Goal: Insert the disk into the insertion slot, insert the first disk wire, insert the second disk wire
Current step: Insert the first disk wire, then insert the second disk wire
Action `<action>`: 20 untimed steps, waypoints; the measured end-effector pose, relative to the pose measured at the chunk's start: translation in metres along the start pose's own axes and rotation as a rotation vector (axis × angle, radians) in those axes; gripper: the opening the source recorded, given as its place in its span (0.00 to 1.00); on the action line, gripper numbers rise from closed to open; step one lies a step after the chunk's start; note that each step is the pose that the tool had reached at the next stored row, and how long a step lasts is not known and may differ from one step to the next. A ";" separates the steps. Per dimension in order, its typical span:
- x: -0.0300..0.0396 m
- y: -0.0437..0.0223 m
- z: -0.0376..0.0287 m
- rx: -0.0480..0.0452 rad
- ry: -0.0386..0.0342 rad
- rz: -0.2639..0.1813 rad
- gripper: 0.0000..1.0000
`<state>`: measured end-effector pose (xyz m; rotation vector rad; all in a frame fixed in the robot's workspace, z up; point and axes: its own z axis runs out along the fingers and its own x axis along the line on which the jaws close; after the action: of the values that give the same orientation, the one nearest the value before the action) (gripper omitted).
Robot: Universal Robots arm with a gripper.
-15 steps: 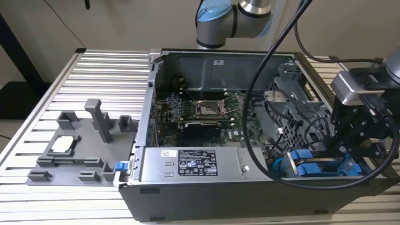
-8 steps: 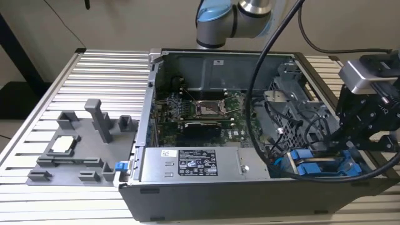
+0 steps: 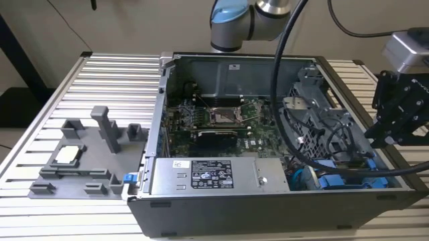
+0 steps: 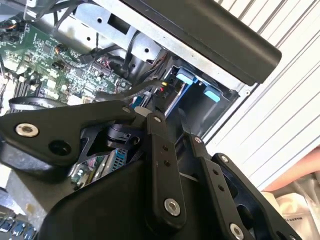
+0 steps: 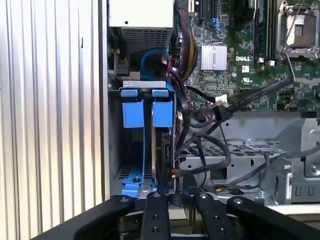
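The disk (image 5: 161, 150) stands edge-on inside the insertion slot (image 5: 116, 150), its blue carrier tabs (image 5: 162, 112) up at the slot's mouth beside a second blue carrier (image 5: 132, 112). In the exterior view the blue carriers (image 3: 338, 179) sit in the case's corner nearest the exterior view's lower right. My gripper (image 3: 385, 138) hangs over that side of the case, just above the slot, and appears in both wrist views (image 5: 175, 197) (image 4: 175, 132). A black wire with a red-marked end (image 5: 172, 172) lies against the disk's end. Another black wire's connector (image 5: 220, 111) rests loose over the cage.
The open computer case (image 3: 161, 150) lies on a slatted metal table (image 3: 100, 85). Inside are the motherboard (image 3: 221, 120), the power supply (image 3: 204, 175) and a perforated cage (image 3: 315, 108). A grey fixture tray (image 3: 74, 160) stands at the exterior view's left. A thick black cable (image 3: 285, 100) hangs across in front of the case.
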<state>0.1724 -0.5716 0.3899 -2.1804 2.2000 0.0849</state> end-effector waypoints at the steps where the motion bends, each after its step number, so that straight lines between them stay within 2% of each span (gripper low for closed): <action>1: -0.0002 0.0001 -0.0032 0.0000 0.0001 0.000 0.27; 7: -0.0009 0.0003 -0.0037 0.0000 0.0001 0.000 0.27; 13: -0.0157 0.0032 -0.0024 0.0000 0.0000 0.000 0.27; 17: -0.0222 0.0129 -0.0008 0.0009 0.0002 0.000 0.27; 20: -0.0233 0.0251 0.0011 0.0049 0.0005 0.000 0.27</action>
<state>0.1475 -0.5481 0.3906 -2.1786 2.1978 0.0789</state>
